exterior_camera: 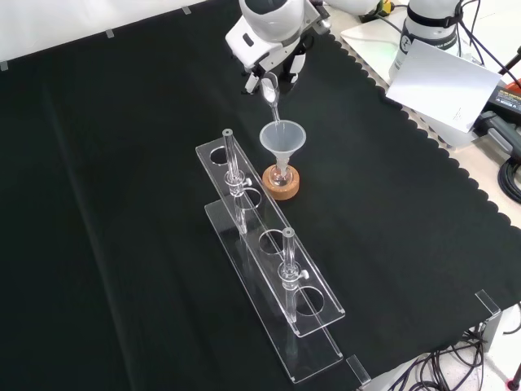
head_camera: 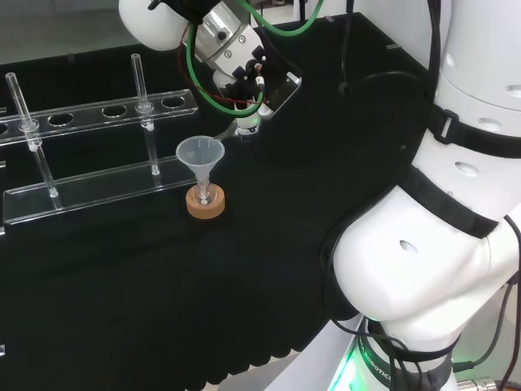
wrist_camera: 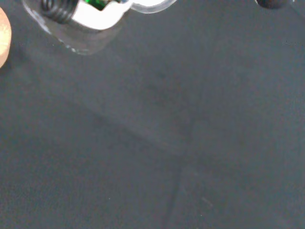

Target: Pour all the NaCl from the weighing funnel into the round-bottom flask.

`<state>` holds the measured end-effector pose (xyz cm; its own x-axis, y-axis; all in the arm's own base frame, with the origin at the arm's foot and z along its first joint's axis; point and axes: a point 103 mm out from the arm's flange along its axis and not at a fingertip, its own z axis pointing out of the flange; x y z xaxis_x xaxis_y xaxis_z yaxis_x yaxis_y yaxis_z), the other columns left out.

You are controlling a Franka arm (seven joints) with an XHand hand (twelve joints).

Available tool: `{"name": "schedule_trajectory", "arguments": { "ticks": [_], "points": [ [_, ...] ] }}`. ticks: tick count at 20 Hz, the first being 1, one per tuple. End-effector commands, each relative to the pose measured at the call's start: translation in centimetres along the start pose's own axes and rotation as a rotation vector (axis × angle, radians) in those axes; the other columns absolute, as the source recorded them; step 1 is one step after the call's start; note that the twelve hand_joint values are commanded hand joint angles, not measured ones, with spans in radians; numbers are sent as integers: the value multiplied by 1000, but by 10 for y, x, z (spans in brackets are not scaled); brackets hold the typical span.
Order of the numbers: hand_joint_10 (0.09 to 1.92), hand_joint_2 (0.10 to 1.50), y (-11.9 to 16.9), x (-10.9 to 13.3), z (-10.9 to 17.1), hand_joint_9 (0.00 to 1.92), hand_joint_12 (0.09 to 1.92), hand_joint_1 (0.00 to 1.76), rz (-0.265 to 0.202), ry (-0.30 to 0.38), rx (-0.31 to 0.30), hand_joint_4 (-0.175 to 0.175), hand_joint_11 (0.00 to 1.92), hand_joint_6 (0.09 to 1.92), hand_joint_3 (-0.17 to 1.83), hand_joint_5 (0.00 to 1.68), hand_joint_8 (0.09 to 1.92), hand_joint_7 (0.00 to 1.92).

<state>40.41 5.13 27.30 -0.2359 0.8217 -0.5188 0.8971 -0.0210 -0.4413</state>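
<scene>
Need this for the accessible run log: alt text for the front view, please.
The hand holds a weighing funnel tipped down, its spout over a clear funnel set in a small round-bottom flask on a cork ring. A clear acrylic tube rack stands nearer the camera on black cloth.

Black cloth [exterior_camera: 122, 204] spreads over the tabletop, its scalloped edge running toward four o'clock in the front view. Beyond that edge, at two o'clock, a pale surface [exterior_camera: 370, 37] carries a tilted white sheet [exterior_camera: 444, 85] and dark cables [exterior_camera: 509, 175]. Light falls evenly.
</scene>
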Motion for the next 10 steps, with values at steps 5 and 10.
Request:
{"name": "schedule_trajectory", "arguments": {
  "ticks": [5,10],
  "points": [
    [87,798,1,4,-6,1619,708,1091,-6,-49,0,175,1322,754,459,1186,196,1456],
    [87,799,1,4,-8,1619,708,1090,-5,-59,3,175,1321,756,458,1185,196,1455]
  ]
}}
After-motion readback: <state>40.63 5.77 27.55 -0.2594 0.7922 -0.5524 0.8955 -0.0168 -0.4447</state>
